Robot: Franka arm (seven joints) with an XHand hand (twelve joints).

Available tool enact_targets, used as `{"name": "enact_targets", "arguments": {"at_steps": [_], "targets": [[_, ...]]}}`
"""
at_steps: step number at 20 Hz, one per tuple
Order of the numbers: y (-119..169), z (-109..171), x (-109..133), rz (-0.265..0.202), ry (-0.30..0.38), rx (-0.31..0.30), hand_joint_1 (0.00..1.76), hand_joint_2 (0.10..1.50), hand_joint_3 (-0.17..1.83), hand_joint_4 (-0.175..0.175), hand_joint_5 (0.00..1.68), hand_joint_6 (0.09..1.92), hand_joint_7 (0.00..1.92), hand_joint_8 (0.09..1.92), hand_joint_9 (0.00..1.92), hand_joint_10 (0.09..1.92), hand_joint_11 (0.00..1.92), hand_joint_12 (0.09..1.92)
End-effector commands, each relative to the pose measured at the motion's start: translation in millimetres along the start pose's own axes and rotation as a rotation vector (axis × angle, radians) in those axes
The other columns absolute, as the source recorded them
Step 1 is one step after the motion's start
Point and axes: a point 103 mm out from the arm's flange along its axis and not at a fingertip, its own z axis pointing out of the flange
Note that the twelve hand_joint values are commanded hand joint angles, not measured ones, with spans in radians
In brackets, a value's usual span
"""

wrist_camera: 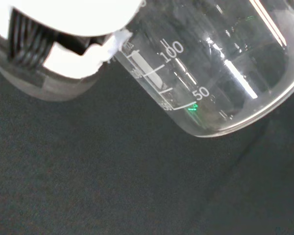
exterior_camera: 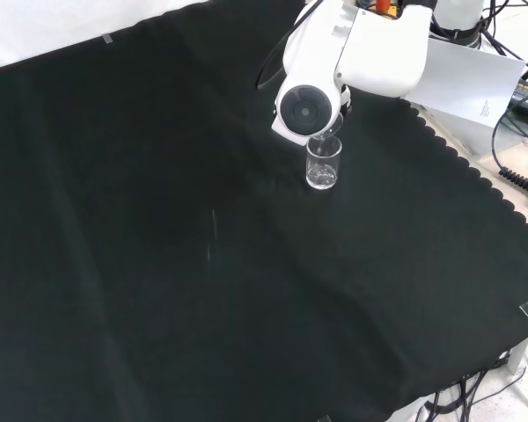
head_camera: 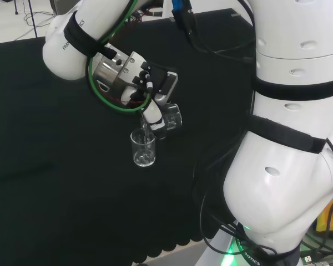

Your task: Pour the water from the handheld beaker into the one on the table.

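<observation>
Fingers of your robot hand [head_camera: 155,113] curl round the tilted beaker [head_camera: 173,117], its lip directly above the upright glass [head_camera: 143,148] standing on the counter's black cloth [head_camera: 44,166], left of the arm in the head view.

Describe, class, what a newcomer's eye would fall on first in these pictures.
First, the robot hand near the middle of the head view, curled round a clear handheld beaker tipped steeply over. Just below it, an upright beaker stands on the black cloth, its rim under the tilted one's lip. In the front view, a big white arm link with a round grey cap stands right above that beaker.
</observation>
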Motion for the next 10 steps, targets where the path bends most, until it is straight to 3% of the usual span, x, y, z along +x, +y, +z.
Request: {"name": "enact_targets", "arguments": {"at_steps": [1, 10], "targets": [[-1.2, -1.3, 0.2, 0.006, -0.003, 0.001, 1.31, 0.61, 0.74, -0.175, 1.25, 0.73, 1.3, 0.7, 1.76, 0.09, 1.39, 0.68], [-3.6, -2.5, -2.3, 0.004, 0.004, 0.0, 1.31, 0.62, 0.74, -0.175, 1.25, 0.73, 1.3, 0.7, 1.76, 0.09, 1.4, 0.69]]}}
